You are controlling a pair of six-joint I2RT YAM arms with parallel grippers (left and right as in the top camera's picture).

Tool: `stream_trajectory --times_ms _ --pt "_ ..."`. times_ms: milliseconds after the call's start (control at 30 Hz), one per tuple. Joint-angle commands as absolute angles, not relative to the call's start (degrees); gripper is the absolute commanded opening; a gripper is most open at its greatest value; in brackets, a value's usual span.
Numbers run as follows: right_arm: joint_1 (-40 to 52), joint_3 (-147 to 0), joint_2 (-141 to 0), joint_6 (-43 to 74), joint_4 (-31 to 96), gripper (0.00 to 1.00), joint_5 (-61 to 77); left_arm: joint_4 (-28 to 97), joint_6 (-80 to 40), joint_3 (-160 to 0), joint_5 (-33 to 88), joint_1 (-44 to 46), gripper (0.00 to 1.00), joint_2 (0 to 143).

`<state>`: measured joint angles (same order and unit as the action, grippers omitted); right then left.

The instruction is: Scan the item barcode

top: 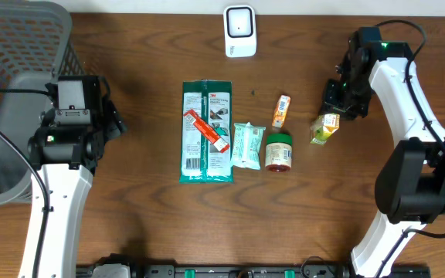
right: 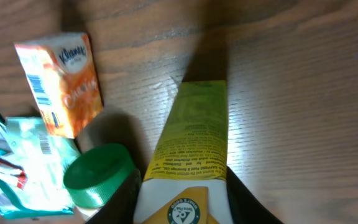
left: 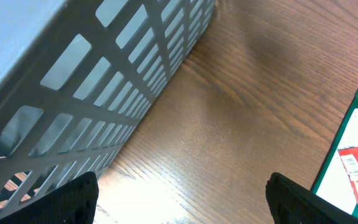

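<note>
The right pincer (right: 180, 202) grips the yellow carton (right: 191, 130) on the counter (right: 303, 93), just beside a green-lidded jar (right: 98, 175). The left pincer (left: 182, 202) hangs wide open, empty, beside the basket (left: 73, 81).

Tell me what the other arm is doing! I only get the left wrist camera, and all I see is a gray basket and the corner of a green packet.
Observer: The right gripper has a yellow carton between its fingers, one finger against each side.
Operator: Is there a scanner thing anywhere?
Observer: A white device, likely the scanner, stands at the top of the overhead view, apart from the items.
Operator: What's next to the carton?
Observer: A jar with a green lid and a small orange tissue pack, both just to its left in the overhead view.
</note>
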<state>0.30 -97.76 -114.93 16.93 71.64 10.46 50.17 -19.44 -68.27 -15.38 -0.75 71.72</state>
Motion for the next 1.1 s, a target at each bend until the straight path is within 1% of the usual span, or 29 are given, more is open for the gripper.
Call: stream_trajectory --times_ms 0,300,467,633,833,1067 --pt "0.3 -98.8 -114.8 16.7 71.5 0.21 9.9 50.3 -18.9 -68.9 -16.1 -1.1 0.87 71.5" --pt "0.4 -102.7 -113.5 16.6 71.5 0.23 9.0 50.3 -18.9 -68.9 -16.1 -1.1 0.87 71.5" --pt "0.5 -103.0 -110.1 15.5 68.9 0.22 6.4 50.3 -18.9 -68.9 -16.1 -1.1 0.87 71.5" --pt "1.0 -102.6 -109.6 14.3 64.3 0.22 3.9 50.3 -18.9 -68.9 -16.1 -1.1 0.87 71.5" --pt "1.4 -96.3 -109.6 14.1 52.6 0.22 3.9 50.3 -18.9 -68.9 -16.1 -1.1 0.87 71.5" --pt "3.3 -84.8 -109.6 12.5 36.2 0.22 3.9 50.3 -18.9 -68.9 -16.1 -1.1 0.87 71.5"
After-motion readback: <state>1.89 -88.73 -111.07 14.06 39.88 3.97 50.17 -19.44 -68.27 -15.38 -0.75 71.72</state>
